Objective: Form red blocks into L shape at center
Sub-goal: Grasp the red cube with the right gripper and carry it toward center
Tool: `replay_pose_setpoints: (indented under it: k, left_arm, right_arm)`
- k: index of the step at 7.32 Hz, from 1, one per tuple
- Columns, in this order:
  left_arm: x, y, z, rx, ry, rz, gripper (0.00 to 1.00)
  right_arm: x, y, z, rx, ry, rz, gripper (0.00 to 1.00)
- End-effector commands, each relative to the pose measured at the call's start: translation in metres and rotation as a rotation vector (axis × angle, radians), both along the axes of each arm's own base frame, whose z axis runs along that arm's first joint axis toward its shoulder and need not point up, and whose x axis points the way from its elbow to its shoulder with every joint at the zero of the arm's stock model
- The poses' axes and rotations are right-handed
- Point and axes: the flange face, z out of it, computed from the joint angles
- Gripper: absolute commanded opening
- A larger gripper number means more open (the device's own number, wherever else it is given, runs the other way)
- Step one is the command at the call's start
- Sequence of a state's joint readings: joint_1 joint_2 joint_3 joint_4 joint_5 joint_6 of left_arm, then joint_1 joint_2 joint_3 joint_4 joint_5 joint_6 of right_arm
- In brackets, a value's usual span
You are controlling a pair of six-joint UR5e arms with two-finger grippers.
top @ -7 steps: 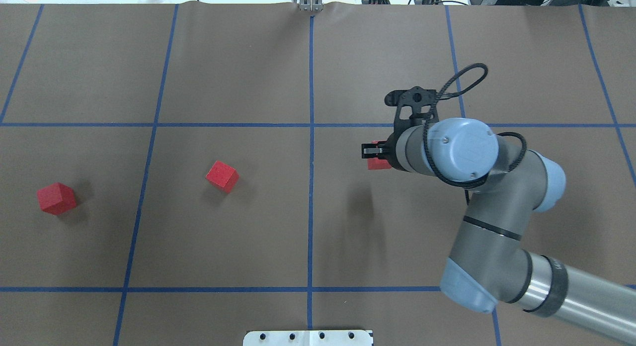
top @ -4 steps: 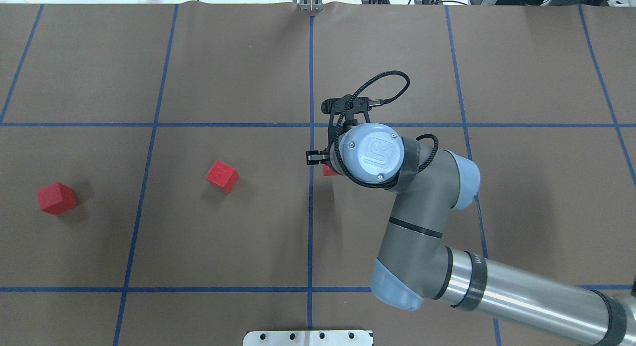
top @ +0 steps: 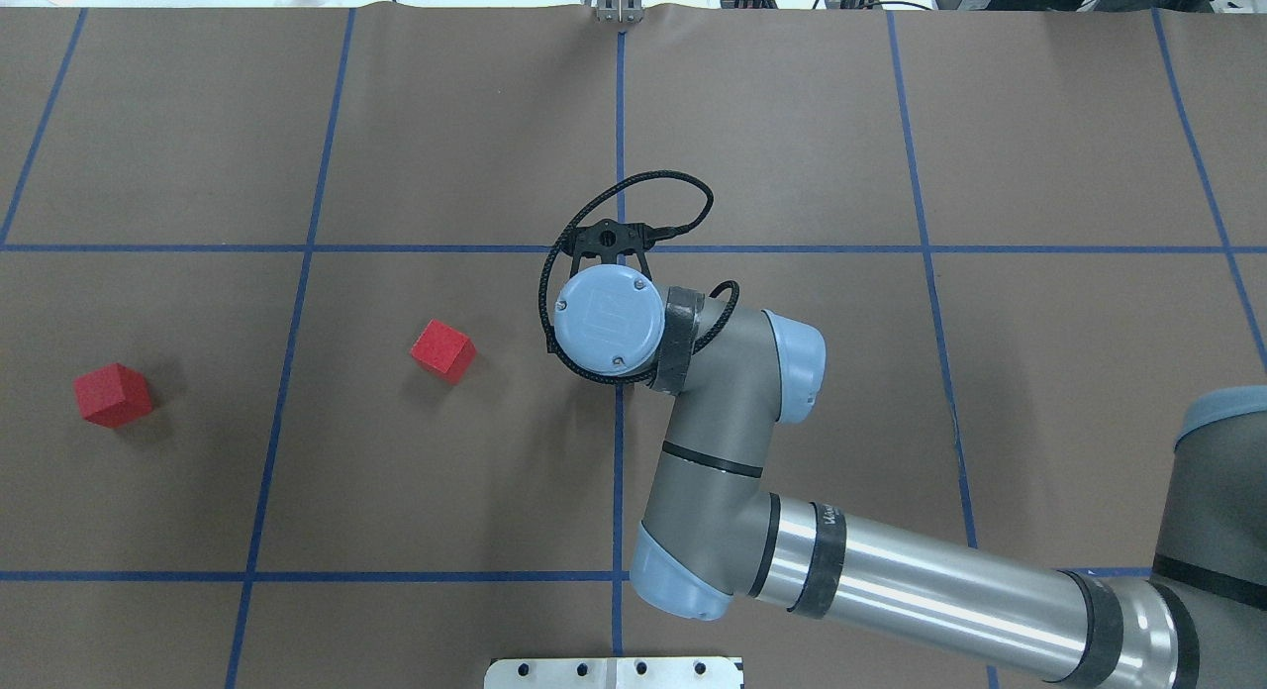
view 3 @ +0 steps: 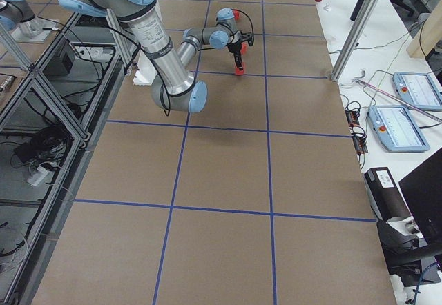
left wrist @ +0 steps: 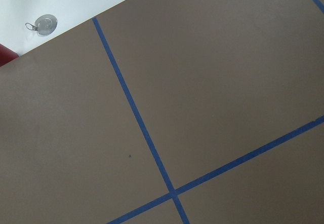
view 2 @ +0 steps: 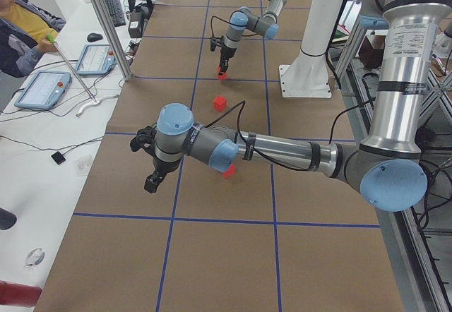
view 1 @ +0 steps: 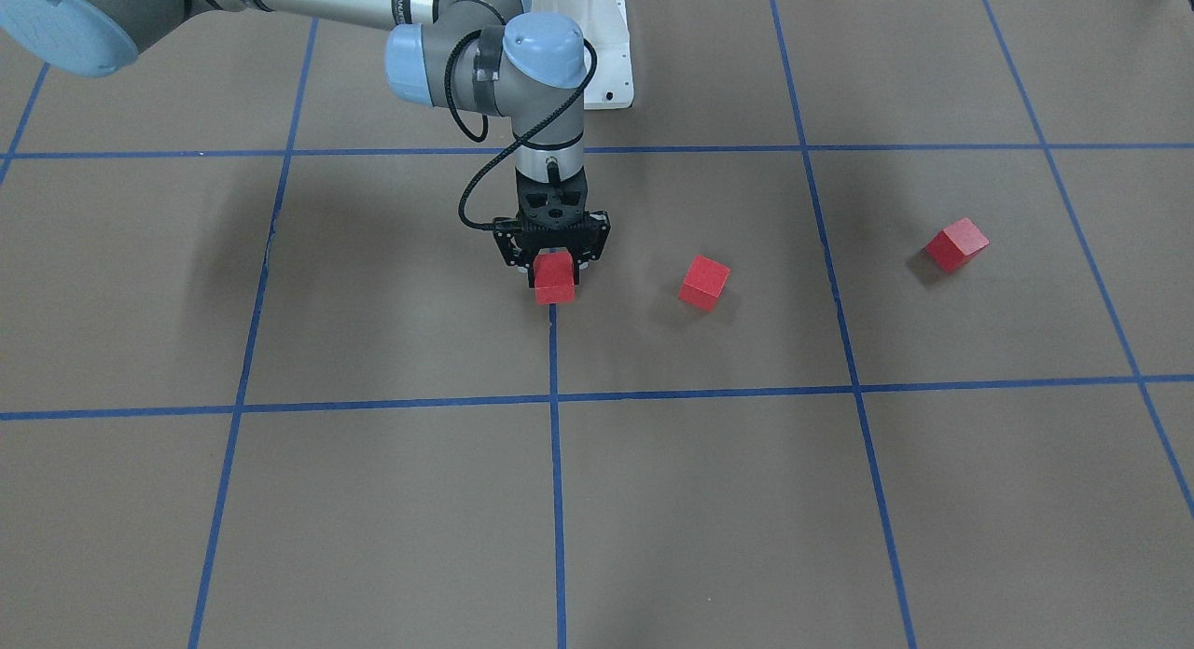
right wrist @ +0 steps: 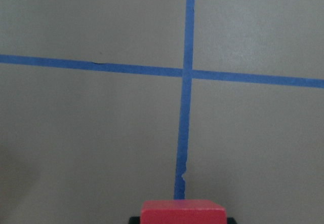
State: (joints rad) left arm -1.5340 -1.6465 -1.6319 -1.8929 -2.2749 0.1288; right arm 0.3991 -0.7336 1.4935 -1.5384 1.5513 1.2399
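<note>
My right gripper [view 1: 554,272] points straight down and is shut on a red block [view 1: 554,287], low over the blue centre line [view 1: 556,360]; I cannot tell whether the block touches the table. The held block shows at the bottom of the right wrist view [right wrist: 183,211]. In the overhead view the wrist [top: 609,320] hides both. A second red block [top: 442,351] lies just left of centre. A third red block [top: 113,395] lies far left. My left gripper [view 2: 152,181] hangs over the table's left end; it is open.
The brown tabletop [top: 792,125] is marked by blue tape lines. A white base plate [top: 614,672] sits at the near edge. An operator [view 2: 21,30] sits by tablets beyond the far edge. A small metal object [left wrist: 45,24] lies off the paper.
My right arm has swung left with the red block, from the square right of centre to the centre line, and the wrist now covers the gripper from above. The two loose blocks have not moved.
</note>
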Motion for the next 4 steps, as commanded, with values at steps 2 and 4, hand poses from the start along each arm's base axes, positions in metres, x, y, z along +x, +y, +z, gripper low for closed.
replay_pose_setpoints:
  k: [2,4]
  left_arm:
    - [0.0,-0.0004,-0.0006,0.001,0.0,0.0,1.0]
    - [0.0,-0.0004,-0.0008,0.003,0.0,0.0,1.0]
  right_arm:
    - [-0.0059,0.001,-0.0073,-0.041,0.028,0.014,0.1]
    - [-0.0059,0.0011,-0.0051,-0.055,0.017,0.03,0.22]
